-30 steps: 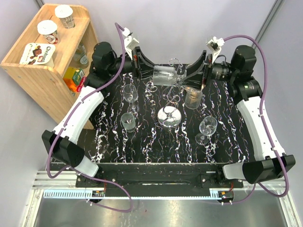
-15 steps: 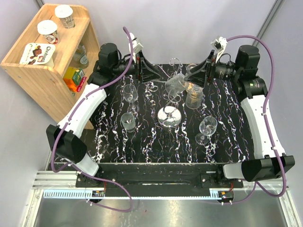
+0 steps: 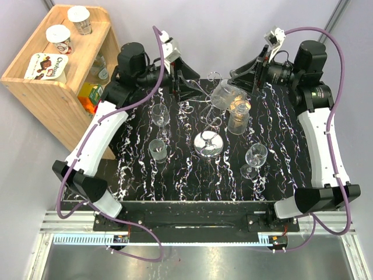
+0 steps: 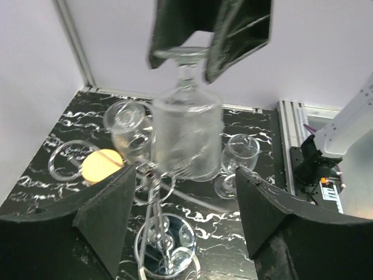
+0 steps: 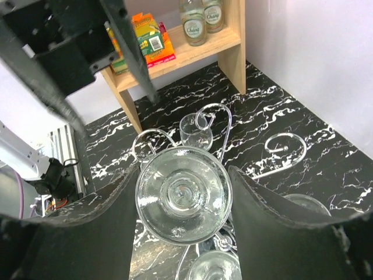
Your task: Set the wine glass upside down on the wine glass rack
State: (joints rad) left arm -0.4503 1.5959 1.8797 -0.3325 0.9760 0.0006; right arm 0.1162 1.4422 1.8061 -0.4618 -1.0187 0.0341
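Observation:
The wine glass [image 3: 224, 93] hangs bowl-down and tilted above the back of the table. My right gripper [image 3: 247, 80] is shut on its round foot [image 5: 183, 195], which sits between both fingers [image 5: 280, 227]. The ribbed bowl [image 4: 187, 140] hovers just over the curled top arms of the wine glass rack [image 3: 208, 144], whose mirror base [image 4: 166, 254] lies below. My left gripper [image 3: 185, 87] is open, its fingers [image 4: 105, 216] apart from the bowl on both sides and holding nothing.
Two stemmed glasses [image 3: 160, 114] [image 3: 157, 150] [image 3: 255, 156] and two tumblers [image 3: 238, 119] stand around the rack. A wooden shelf [image 3: 58, 64] with bottles and cartons stands off the table's left back corner.
My left gripper opened and let go of the glass bowl. The right gripper swung the glass from lying sideways toward bowl-down, shifting right and back.

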